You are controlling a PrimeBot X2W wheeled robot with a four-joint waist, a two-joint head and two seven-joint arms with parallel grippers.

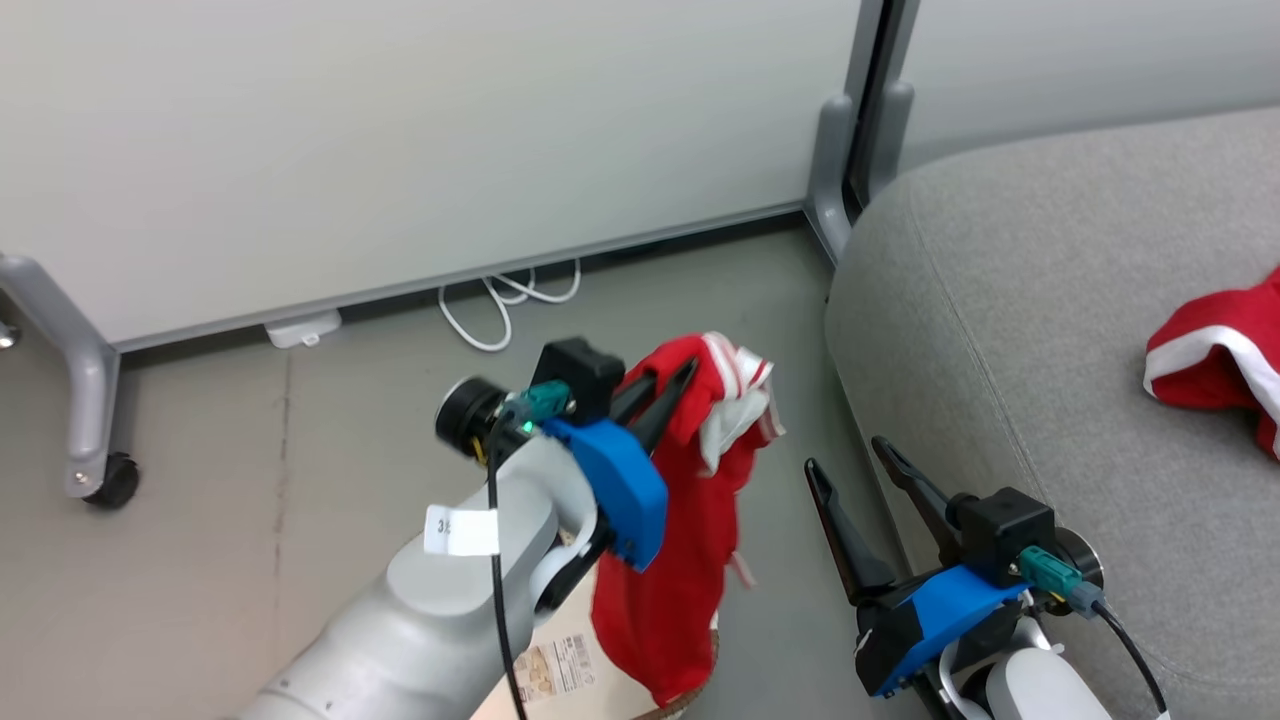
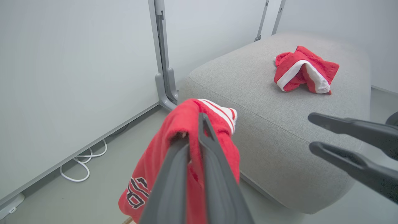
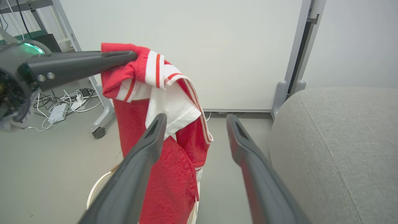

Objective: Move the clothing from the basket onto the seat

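Two red garments were in sight, along with one basket and one seat. The left gripper [image 1: 680, 375] had its jaws closed narrow on the upper edge of the first red garment [image 1: 670, 560], holding it in the air above the floor [image 1: 250, 480]. That garment hung with its long axis straight up and down. Its white-striped trim and white lining were bunched at the top and turned toward the seat [image 1: 1050, 300], and its loose end pointed down. From the left wrist view a dark printed number showed low on the cloth. In the head view the bottom hem came down to the basket [image 3: 93, 191], of which a curved pale part and a brown strip of rim were visible. Whether cloth and rim touched could not be told.

The second red garment [image 1: 1215, 360] lay crumpled on top of the grey seat, well apart from the held one. A broad white band ran across it, and from the left wrist view its longer side ran from left to right.

The right gripper [image 1: 845, 455] hovered between the hanging garment and the seat's near edge. Its jaws stood wide and held nothing, pointing toward the white partition panel [image 1: 400, 130]. A white cable [image 1: 500, 310] lay looped on the floor at the foot of the panel.
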